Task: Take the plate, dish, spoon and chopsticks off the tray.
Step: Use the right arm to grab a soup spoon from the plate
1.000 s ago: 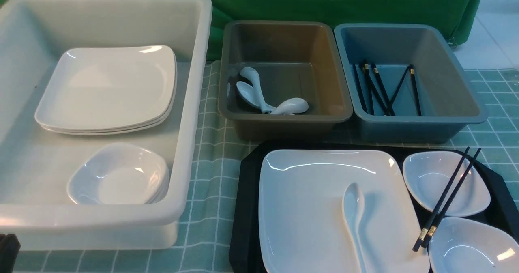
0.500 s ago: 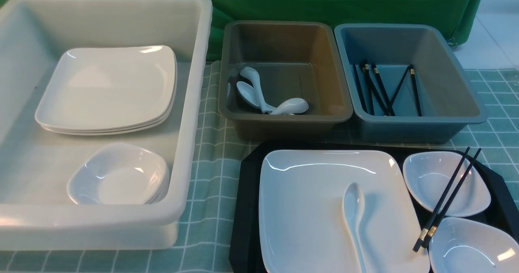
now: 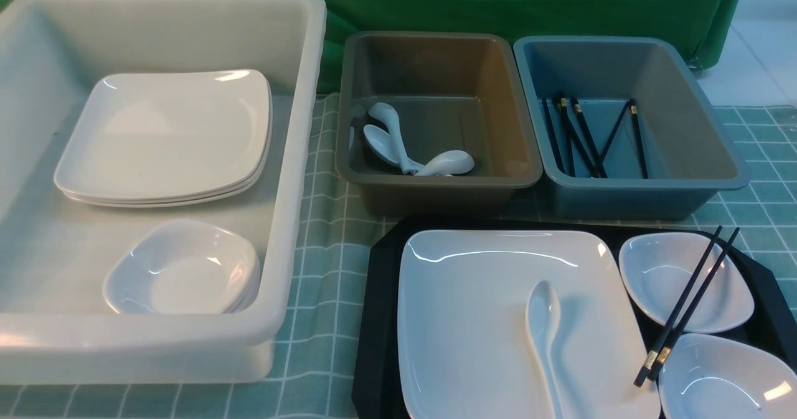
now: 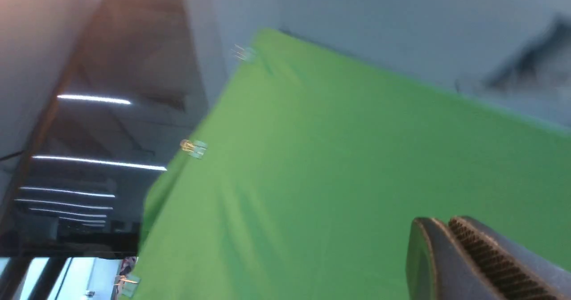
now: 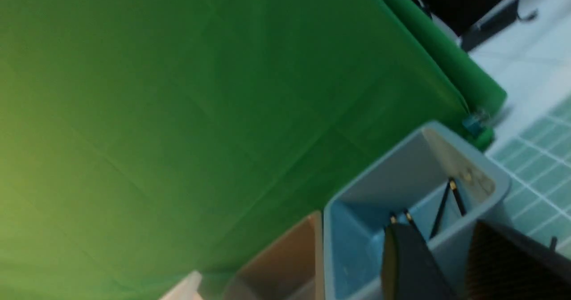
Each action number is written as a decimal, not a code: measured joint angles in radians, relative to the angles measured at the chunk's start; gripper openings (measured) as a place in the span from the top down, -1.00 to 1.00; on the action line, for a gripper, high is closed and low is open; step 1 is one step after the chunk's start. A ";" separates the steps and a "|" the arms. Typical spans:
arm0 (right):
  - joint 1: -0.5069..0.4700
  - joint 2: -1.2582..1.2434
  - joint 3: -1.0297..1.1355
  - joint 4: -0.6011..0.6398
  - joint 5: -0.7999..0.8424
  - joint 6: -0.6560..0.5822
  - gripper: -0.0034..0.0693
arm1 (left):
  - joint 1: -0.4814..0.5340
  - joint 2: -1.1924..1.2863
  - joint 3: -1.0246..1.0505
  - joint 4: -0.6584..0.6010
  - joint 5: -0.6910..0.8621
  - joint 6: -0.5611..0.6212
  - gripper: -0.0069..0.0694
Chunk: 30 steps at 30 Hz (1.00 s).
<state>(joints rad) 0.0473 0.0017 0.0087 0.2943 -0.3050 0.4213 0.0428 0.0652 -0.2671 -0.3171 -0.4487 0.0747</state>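
Note:
The black tray (image 3: pixel 380 319) lies at the near right of the table. A large white square plate (image 3: pixel 473 319) fills its left part, and the white spoon (image 3: pixel 543 325) rests on the plate, bowl away from me. Two small white dishes (image 3: pixel 660 282) (image 3: pixel 722 381) sit at the tray's right side. The black chopsticks (image 3: pixel 677 307) lie slanted across the far dish and the plate's right edge. Neither gripper shows in the front view. In its wrist view my left gripper (image 4: pixel 446 223) is shut and empty, facing the green backdrop. My right gripper (image 5: pixel 441 228) is open and empty, with the blue tub beyond it.
A big white tub (image 3: pixel 299 157) at the left holds stacked plates (image 3: pixel 168 132) and small dishes (image 3: pixel 187 269). Behind the tray stand a grey-brown tub (image 3: pixel 436 185) with spoons (image 3: pixel 398 142) and a blue tub (image 3: pixel 641 188) with chopsticks (image 3: pixel 579 136). A green backdrop closes the far side.
A dark part at the front view's bottom left corner a second ago has gone out of view. Nothing on the tray or in the tubs has moved.

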 joint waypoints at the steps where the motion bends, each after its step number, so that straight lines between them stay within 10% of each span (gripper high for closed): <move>1: 0.000 0.000 0.000 0.002 -0.013 0.000 0.24 | 0.000 0.015 -0.022 0.008 0.011 -0.044 0.77; 5: 0.008 -0.001 -0.022 -0.020 -0.007 0.013 0.31 | 0.000 0.106 -0.147 0.046 0.092 -0.218 0.77; 10: 0.040 0.074 -0.276 -0.143 0.334 -0.058 0.70 | 0.000 0.337 -0.436 0.137 0.573 -0.329 0.77; 14: 0.081 0.350 -0.597 -0.179 0.724 -0.252 0.84 | 0.000 0.696 -0.737 0.022 1.193 -0.120 0.77; 20: 0.090 0.691 -0.799 -0.186 1.034 -0.414 0.85 | -0.063 1.005 -0.849 -0.124 1.434 0.032 0.81; 30: 0.092 0.921 -0.818 -0.188 1.120 -0.464 0.85 | -0.783 1.360 -0.935 0.239 1.378 -0.358 0.82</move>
<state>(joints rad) 0.1389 0.9227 -0.8089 0.1065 0.8145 -0.0427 -0.7398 1.4248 -1.2017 -0.0785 0.9289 -0.2828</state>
